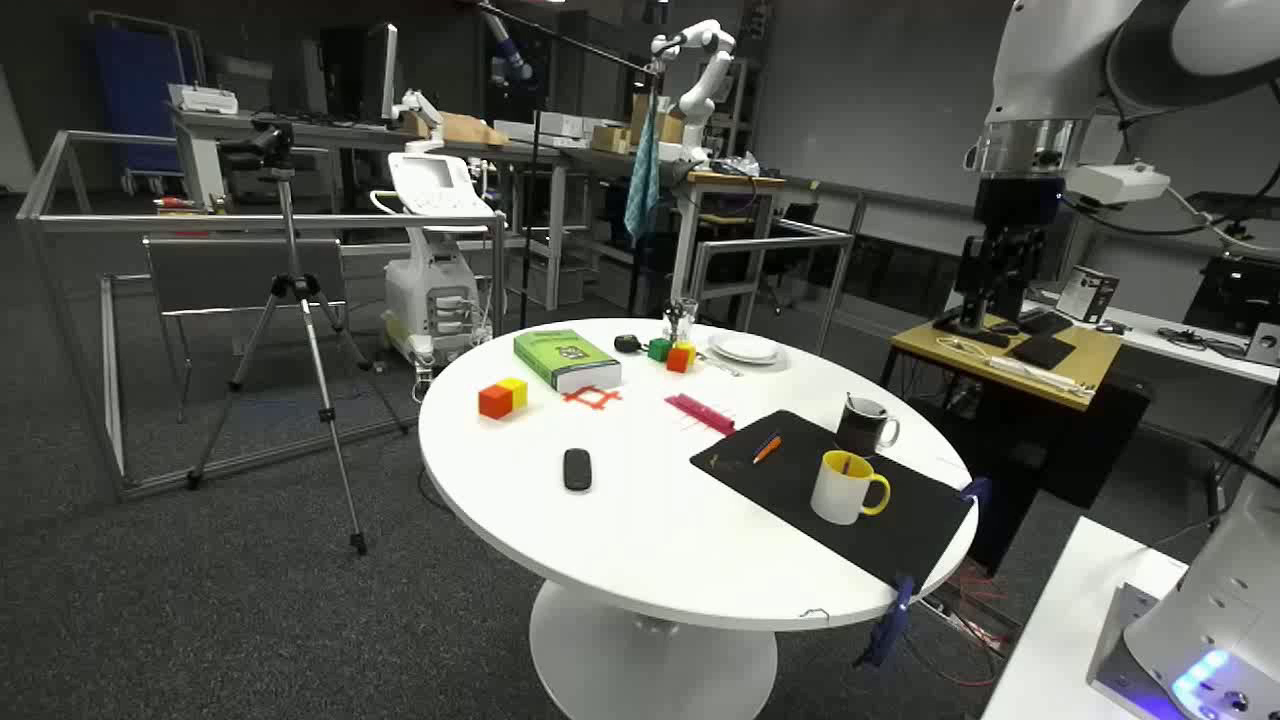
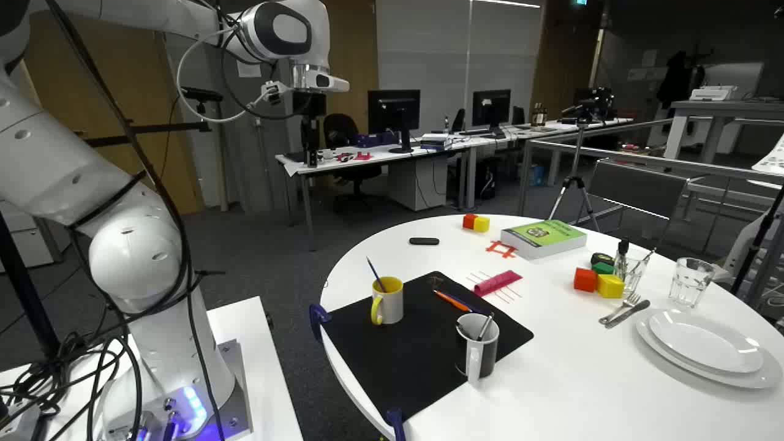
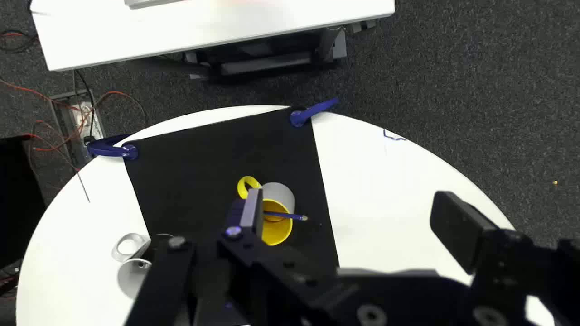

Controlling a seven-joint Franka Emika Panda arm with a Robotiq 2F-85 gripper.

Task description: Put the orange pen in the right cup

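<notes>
Orange pen shows only in both exterior views; the wrist view reveals the hand spread.

No word or number is legible from where I stand. The green book on the round white table bears a dark emblem on its cover and what look like letters along its spine, too small for me to make out. In an exterior view, the black-and-white box in the background has blurred print. High up, a lit green sign is cut off by the edge of the view, and the pale sheet at the back is too faint to read.
</notes>
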